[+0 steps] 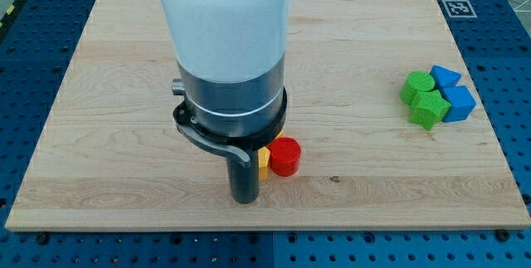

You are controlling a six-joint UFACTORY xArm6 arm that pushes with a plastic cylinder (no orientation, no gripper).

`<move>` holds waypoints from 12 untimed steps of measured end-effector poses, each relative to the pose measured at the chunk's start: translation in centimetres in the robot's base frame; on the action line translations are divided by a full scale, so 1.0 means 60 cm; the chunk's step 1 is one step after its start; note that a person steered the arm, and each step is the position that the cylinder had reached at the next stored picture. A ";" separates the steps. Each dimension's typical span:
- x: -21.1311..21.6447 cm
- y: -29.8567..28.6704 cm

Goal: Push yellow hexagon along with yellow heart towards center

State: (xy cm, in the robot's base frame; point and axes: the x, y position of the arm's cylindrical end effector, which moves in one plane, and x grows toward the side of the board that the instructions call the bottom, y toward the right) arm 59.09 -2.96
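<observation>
Only a sliver of a yellow block (263, 163) shows, wedged between the arm's dark rod and a red round block (284, 157); its shape cannot be made out. A bit of another yellow block shows just above the red block, at the arm's edge; the arm's large body (226, 52) hides the board behind it. My tip (245, 199) rests on the board just to the view's left of and slightly below the yellow sliver, close to or touching it. The red block touches the yellow one on its right side.
At the view's right, two green blocks (423, 99) and two blue blocks (452, 92) sit in a tight cluster. The wooden board (124, 160) lies on a blue perforated table, with a marker tag (458, 7) at its top right corner.
</observation>
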 end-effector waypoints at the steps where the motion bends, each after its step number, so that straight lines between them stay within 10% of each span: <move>1: 0.000 0.009; 12: -0.093 0.017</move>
State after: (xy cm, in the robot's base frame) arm 53.54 -1.93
